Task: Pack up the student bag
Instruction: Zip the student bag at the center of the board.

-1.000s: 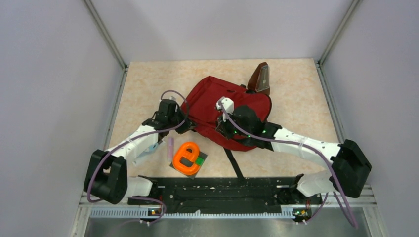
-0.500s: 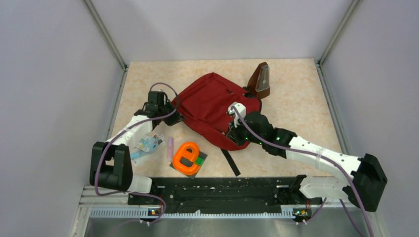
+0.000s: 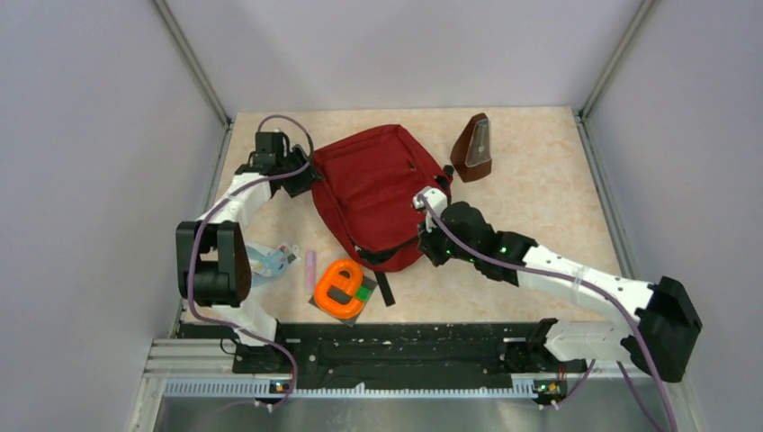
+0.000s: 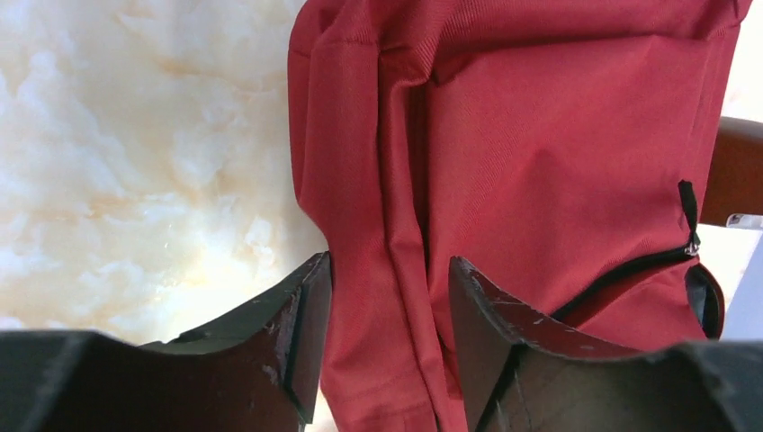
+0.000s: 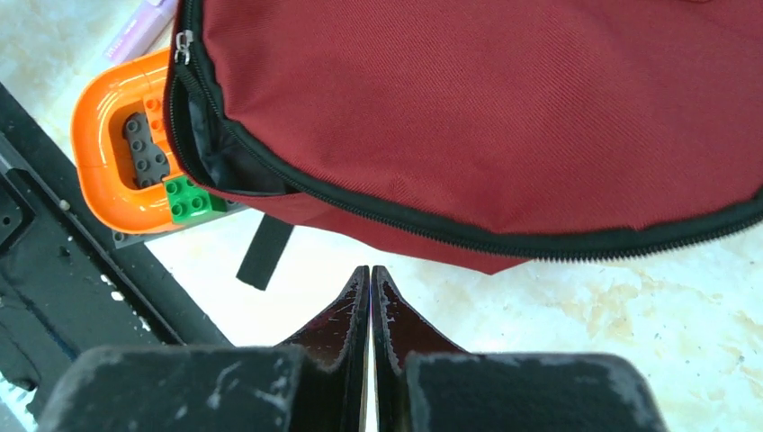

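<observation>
Bag point(image 3: 378, 193) lies flat mid-way across the table point(image 3: 549, 207), its zipper partly undone and a metronome point(image 3: 474, 144) near its far right corner. Left gripper point(image 4: 389, 270): fingers parted, straddling a fold at the bag's left edge. Right gripper point(image 5: 370, 274): fingers closed together, empty, above bare table beside the bag's near edge.

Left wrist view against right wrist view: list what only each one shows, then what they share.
Only the left wrist: the left fingers parted around a fold of the student bag, and the edge of the brown metronome. Only the right wrist: the right fingers shut on nothing, the orange toy with its green brick, a pink tube, a black strap. Both: red bag fabric, black zipper, marbled table.
</observation>
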Tool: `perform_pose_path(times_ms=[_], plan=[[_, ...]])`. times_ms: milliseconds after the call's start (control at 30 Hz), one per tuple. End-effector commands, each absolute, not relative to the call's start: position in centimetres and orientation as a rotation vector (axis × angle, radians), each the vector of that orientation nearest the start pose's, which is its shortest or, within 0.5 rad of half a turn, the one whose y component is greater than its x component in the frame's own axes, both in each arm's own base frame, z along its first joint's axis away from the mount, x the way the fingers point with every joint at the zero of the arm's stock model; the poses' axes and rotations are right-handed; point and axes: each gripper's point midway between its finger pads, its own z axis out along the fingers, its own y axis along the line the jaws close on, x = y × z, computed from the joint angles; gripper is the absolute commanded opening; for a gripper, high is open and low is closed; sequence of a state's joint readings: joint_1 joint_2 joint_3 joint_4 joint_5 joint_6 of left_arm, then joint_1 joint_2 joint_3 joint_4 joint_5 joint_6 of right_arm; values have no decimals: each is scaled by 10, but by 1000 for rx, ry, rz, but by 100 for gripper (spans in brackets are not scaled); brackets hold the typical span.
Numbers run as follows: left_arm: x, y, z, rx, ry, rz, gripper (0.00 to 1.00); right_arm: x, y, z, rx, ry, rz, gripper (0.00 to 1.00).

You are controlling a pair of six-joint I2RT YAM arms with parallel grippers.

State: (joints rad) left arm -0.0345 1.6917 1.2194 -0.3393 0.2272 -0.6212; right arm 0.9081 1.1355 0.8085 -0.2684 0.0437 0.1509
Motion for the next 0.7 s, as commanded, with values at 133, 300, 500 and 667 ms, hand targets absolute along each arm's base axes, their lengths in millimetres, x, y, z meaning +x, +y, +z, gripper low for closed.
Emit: perform_pose_path(times_ms=[133,300,500,667], plan=[[361,-79,152,-618,2299,-611,64,236,327,206,-806,1949,683,14],[312,-99,155,-688,2264,-767,75,229,359,216,-880,1959,832,31],[286,-114,162,-761,2207,-918,75,210,387,203,-976,2025,989,43],[286,-124,161,-756,2192,-995,75,199,396,181,-1017,2122,1012,46]])
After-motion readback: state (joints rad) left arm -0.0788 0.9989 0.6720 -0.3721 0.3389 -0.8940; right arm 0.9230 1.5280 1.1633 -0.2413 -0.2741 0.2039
